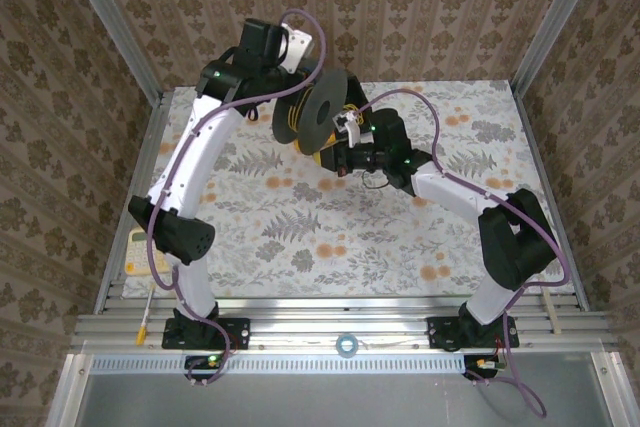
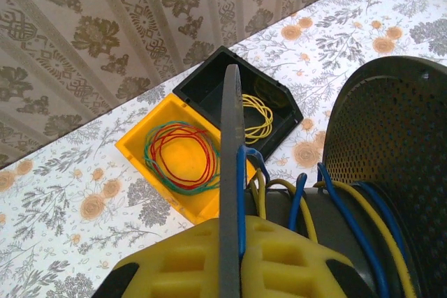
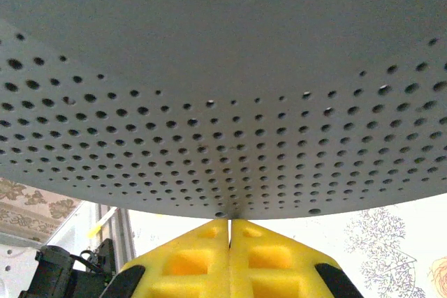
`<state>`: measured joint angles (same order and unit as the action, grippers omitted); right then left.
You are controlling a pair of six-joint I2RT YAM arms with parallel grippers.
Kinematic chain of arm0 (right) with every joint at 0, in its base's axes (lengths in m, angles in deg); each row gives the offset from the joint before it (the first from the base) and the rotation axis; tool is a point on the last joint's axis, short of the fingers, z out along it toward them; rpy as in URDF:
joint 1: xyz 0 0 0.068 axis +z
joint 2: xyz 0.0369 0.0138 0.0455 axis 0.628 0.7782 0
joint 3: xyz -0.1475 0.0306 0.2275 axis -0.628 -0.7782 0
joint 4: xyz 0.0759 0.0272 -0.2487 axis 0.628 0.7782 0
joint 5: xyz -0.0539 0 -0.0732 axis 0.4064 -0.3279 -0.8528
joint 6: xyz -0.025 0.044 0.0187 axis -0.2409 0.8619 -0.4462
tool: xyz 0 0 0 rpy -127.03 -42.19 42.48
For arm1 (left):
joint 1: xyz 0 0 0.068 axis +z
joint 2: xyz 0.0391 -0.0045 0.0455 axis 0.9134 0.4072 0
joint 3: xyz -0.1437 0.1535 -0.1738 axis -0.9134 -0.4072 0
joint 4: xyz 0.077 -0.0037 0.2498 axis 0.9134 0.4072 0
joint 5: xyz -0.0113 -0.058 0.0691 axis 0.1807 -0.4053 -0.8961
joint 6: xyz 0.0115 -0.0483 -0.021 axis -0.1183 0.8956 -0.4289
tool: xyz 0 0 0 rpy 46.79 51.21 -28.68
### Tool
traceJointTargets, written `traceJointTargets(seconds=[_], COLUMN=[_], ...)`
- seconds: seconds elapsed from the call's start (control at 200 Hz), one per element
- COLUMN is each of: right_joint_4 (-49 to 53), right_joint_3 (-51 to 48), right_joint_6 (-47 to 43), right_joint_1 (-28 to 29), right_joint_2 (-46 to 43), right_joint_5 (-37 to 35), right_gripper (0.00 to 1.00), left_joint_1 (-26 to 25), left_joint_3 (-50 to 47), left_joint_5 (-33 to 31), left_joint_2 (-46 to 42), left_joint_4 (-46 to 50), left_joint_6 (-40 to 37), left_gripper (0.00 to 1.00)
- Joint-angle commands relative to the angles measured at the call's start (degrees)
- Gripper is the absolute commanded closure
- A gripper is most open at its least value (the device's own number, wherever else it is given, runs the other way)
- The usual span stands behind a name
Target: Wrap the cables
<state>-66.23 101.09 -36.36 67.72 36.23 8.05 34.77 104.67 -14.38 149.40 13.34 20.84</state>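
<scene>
The blue cable (image 2: pixel 241 200) and yellow cable (image 2: pixel 377 227) are wound on the hub of a grey reel (image 1: pixel 318 115), at the lower right of the left wrist view. The reel hangs above the table (image 1: pixel 300 232), top centre of the overhead view. The left gripper (image 2: pixel 230 232) is clamped on a flange rim, with the blue cable running alongside it. The right gripper (image 3: pixel 229 222) is nearly closed, its tips pinching a perforated flange's edge. A yellow tray (image 2: pixel 174 155) and a black tray (image 2: pixel 209 85), both holding coils, lie left of centre.
</scene>
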Motion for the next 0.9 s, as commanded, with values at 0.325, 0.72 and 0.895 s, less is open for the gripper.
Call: traceJointTargets(seconds=[0.325, 0.72, 0.895], right_joint_4=[0.79, 6.36, 7.12], right_joint_3=[2.14, -0.81, -6.56], right_joint_6=[1.25, -2.15, -2.79], right_joint_1=[3.13, 0.95, -7.75], right_joint_2=[-4.14, -12.68, -22.28], right_joint_5=[9.59, 10.4, 10.13], right_gripper=[0.75, 0.56, 0.25], left_joint_1=[0.6, 1.46, 2.93], left_joint_3=[3.65, 0.29, -5.72], left_joint_5=[-7.31, -2.11, 14.34], left_joint_2=[1.19, -0.66, -3.56], left_joint_4=[-10.48, -12.53, -16.66], left_joint_6=[-0.53, -0.59, -1.1], left_gripper=[1.0, 1.0, 1.0])
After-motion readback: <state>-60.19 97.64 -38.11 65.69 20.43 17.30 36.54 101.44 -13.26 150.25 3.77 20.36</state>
